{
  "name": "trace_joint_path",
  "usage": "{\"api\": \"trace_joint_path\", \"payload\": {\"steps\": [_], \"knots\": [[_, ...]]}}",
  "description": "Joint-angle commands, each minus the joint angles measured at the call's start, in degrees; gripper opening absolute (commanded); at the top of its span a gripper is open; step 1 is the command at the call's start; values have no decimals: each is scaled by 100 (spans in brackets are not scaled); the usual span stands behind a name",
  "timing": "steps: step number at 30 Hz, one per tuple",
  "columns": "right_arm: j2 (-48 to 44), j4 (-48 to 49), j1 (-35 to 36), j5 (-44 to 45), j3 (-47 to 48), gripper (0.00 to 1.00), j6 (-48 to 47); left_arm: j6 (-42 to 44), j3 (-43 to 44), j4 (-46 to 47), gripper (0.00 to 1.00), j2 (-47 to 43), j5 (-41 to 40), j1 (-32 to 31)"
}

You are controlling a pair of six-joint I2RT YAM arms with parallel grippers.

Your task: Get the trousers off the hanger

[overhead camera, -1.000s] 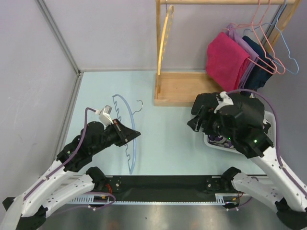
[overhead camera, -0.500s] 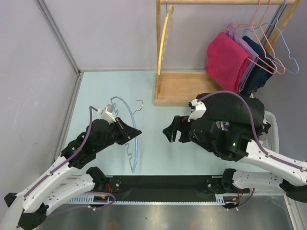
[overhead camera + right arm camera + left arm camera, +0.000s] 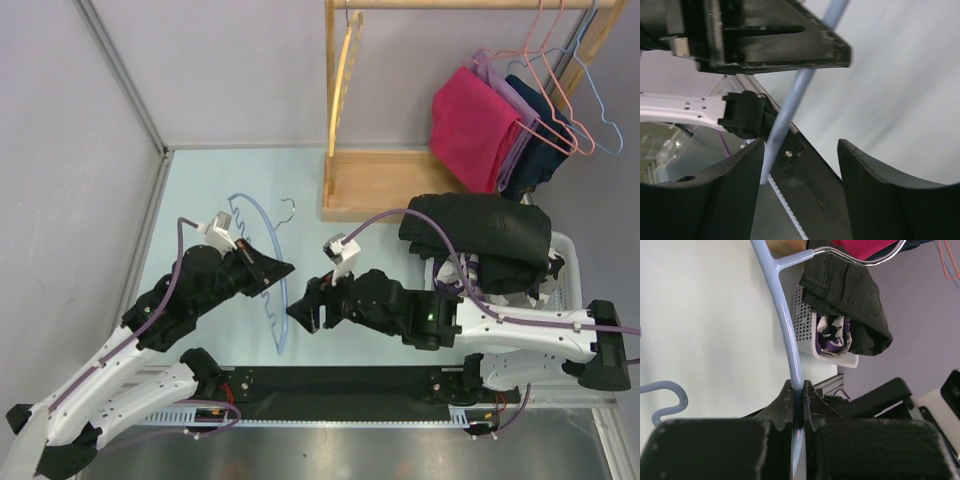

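Note:
My left gripper (image 3: pixel 285 268) is shut on a light blue hanger (image 3: pixel 282 322), gripping its curved arm (image 3: pixel 785 325) between both fingers (image 3: pixel 799 390). The hanger is bare. The black trousers (image 3: pixel 480 225) lie heaped over a white basket (image 3: pixel 562 250) at the right; they also show in the left wrist view (image 3: pixel 850 295). My right gripper (image 3: pixel 297 315) is open and empty, close to the hanger's lower end. In the right wrist view the hanger's arm (image 3: pixel 795 97) passes just inside the left finger of the open gripper (image 3: pixel 800 150).
A wooden rack (image 3: pixel 370 185) stands at the back with a pink cloth (image 3: pixel 470 125), purple and navy cloths and pink and blue hangers (image 3: pixel 590 110). The basket holds patterned fabric (image 3: pixel 832 337). A grey wall runs along the left.
My right arm has swung left from over the basket to the hanger's lower end, jaws open. The trousers stay on the basket. My left gripper has lifted the hanger slightly.

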Motion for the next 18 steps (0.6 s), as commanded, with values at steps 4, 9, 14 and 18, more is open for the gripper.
{"api": "trace_joint_path", "payload": {"steps": [4, 9, 14, 18], "knots": [[328, 1453, 222, -366, -124, 56, -155, -103, 354, 404, 1, -124, -119, 46], [627, 1593, 310, -269, -72, 47, -172, -173, 398, 474, 0, -142, 22, 63], [742, 1576, 407, 3, -10, 36, -155, -322, 363, 536, 1, -177, 145, 72], [794, 1594, 486, 275, -19, 21, -32, -401, 310, 589, 0, -212, 154, 81]]}}
